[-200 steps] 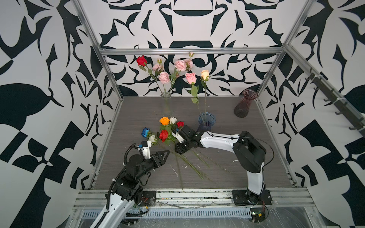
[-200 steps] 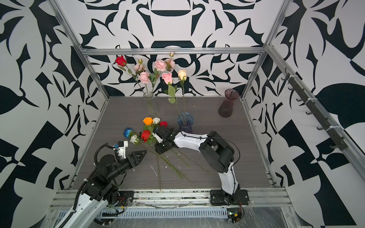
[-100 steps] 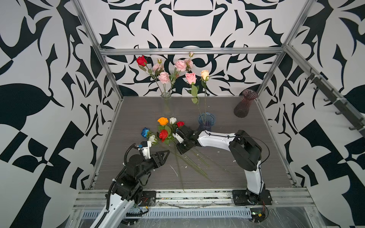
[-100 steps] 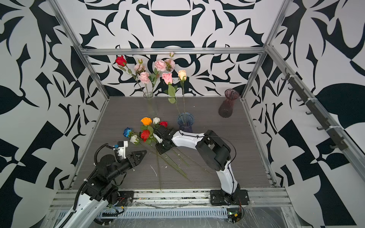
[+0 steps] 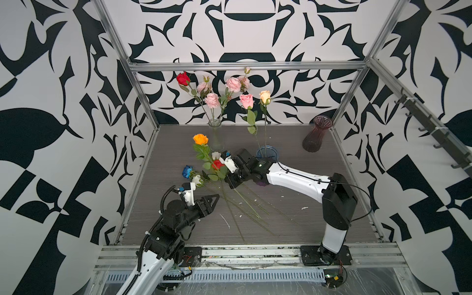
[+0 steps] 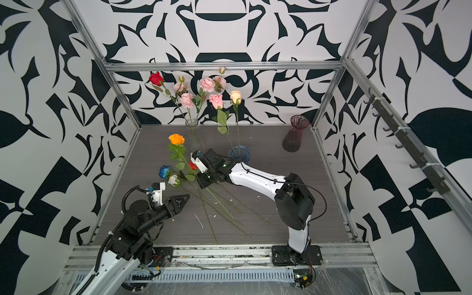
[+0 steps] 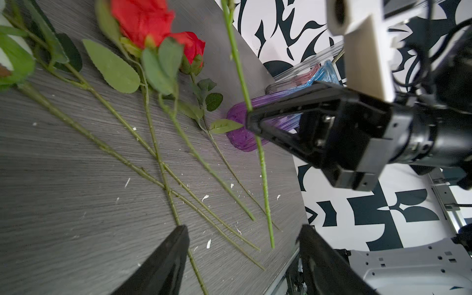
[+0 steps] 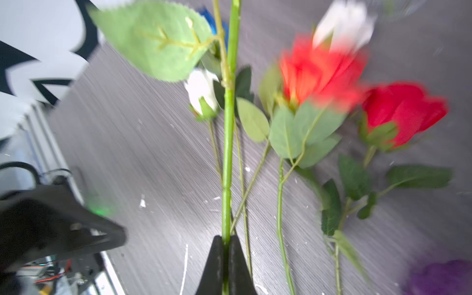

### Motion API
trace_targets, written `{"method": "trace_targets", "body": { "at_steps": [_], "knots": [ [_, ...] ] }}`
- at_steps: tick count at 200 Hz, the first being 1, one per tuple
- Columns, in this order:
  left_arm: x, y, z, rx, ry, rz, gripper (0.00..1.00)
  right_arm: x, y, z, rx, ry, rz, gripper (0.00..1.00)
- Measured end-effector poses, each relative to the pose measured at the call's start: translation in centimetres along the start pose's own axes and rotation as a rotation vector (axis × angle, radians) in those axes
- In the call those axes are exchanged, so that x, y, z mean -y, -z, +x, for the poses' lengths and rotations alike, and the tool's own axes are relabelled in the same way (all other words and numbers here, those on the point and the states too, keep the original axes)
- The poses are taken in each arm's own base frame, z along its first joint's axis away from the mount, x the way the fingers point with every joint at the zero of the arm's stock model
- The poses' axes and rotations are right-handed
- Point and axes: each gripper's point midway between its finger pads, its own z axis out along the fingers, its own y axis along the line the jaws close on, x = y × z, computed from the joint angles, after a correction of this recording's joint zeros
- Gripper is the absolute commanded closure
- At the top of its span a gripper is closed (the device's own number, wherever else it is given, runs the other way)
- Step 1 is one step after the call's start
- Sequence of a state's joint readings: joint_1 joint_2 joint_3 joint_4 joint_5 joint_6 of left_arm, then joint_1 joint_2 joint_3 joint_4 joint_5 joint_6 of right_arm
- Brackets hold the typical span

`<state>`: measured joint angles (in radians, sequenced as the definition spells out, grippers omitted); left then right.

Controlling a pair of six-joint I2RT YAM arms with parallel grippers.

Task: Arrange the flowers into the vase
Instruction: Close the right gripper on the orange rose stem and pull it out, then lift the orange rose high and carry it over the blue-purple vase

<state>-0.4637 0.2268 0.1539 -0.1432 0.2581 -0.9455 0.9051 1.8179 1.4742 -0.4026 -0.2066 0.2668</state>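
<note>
My right gripper (image 5: pixel 228 181) (image 8: pixel 226 240) is shut on the green stem (image 8: pixel 228 127) of the orange rose (image 5: pixel 200 139) (image 6: pixel 176 139), whose bloom is raised off the table. In the left wrist view its black fingers (image 7: pixel 258 120) pinch that stem. Other flowers lie on the table beside it: a blue rose (image 5: pixel 187 171), white roses (image 5: pixel 198 180) (image 8: pixel 200 92) and red roses (image 5: pixel 217 164) (image 7: pixel 143 20) (image 8: pixel 403 112). My left gripper (image 5: pixel 214 198) (image 6: pixel 185 198) (image 7: pixel 242 229) is open and empty above their stem ends. A clear vase (image 5: pixel 215 132) holds pink blooms and a red rose.
A blue-purple vase (image 5: pixel 267 153) (image 7: pixel 242 138) behind my right wrist holds a pink and a peach rose. A dark maroon vase (image 5: pixel 315 135) stands empty at the back right. Patterned walls and metal frame rails (image 5: pixel 143 163) enclose the grey table.
My right gripper has shut on the orange rose's stem and lifted it; the bloom has risen toward the back left. The left arm has not moved.
</note>
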Motion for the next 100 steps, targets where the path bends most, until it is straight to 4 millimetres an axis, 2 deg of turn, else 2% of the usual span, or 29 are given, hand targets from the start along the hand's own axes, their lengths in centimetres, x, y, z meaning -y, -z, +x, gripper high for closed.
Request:
{"method": "trace_targets", "body": {
  "at_steps": [63,81,100],
  "knots": [
    [0.0,0.0,0.0,0.0,0.0,0.0,0.27,-1.6,4.1,-2.5,0.097,0.04,-0.028,1.0],
    [0.0,0.0,0.0,-0.001,0.0,-0.001,0.27,-2.4,6.7,-4.0,0.179,0.094,-0.035,1.0],
    [-0.1,0.0,0.0,-0.001,0.001,-0.002,0.27,-3.3,11.0,-5.8,0.338,0.183,-0.031,1.0]
  ]
}}
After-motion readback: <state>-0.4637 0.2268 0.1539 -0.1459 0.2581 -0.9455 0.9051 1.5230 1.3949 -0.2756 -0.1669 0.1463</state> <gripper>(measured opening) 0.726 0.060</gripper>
